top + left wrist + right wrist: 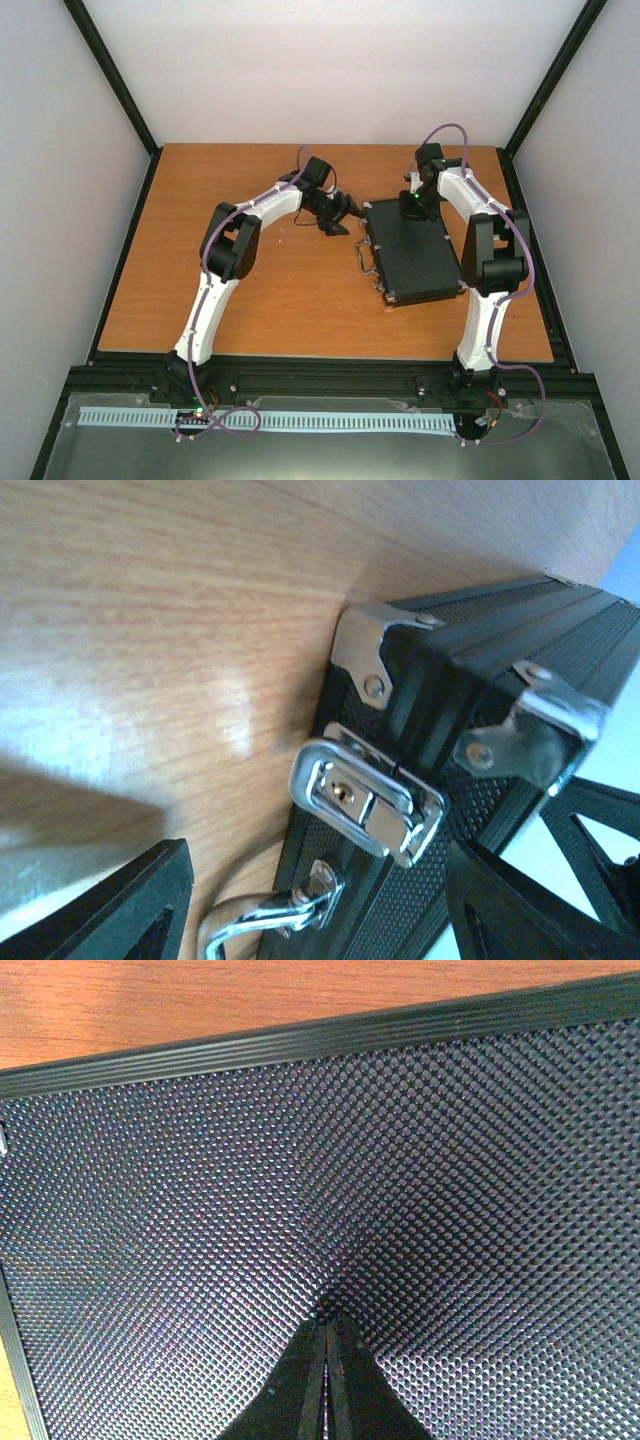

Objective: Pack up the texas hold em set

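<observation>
Left fingers (110,910) apart beside briefcase (415,255) latch (365,802); right fingers (350,1380) together on lid (400,1160).

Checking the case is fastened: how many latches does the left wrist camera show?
1: a latch on the briefcase, between a metal corner and the handle. Others may be out of frame.

Orange-brown wooden tabletop (280,300) with a pale sheen, black rail (330,378) ran along its near edge, white slotted strip (350,423) lay just outside that rail, plain white walls (330,70) stood behind its far edge, black posts (110,75) rose from its far corners.
</observation>
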Controlling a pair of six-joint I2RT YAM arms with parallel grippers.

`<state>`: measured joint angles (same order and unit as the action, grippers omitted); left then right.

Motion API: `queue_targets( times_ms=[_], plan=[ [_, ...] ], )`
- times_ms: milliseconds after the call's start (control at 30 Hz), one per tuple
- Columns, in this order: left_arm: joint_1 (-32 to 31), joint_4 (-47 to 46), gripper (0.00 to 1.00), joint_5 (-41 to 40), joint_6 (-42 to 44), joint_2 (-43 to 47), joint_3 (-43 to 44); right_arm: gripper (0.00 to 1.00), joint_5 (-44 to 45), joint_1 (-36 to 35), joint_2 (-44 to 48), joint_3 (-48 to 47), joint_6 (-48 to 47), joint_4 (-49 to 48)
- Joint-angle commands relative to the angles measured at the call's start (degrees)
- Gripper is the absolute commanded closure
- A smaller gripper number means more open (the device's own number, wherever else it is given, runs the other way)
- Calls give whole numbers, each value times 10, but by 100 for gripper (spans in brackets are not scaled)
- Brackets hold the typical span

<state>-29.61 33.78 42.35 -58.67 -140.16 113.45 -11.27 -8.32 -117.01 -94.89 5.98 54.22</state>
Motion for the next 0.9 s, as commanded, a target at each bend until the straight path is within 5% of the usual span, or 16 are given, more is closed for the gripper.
queue_targets(
  times_ms=[0, 200, 567, 867],
  plan=[
    [-2, 29, 39, -35, 32, 56, -43, 97, 16, -10, -25, 22, -2, 17],
    [27, -154, 98, -20, -77, 104, -183, 97, 32, -7, -6, 3, -2, 21],
    [28, -395, 99, 17, -205, 24, -147, 97, 32, 0, -16, -1, 7, 11],
    [20, -382, 99, 36, -203, 6, -153, 97, 22, 12, -30, -17, 7, 12]
  ],
)
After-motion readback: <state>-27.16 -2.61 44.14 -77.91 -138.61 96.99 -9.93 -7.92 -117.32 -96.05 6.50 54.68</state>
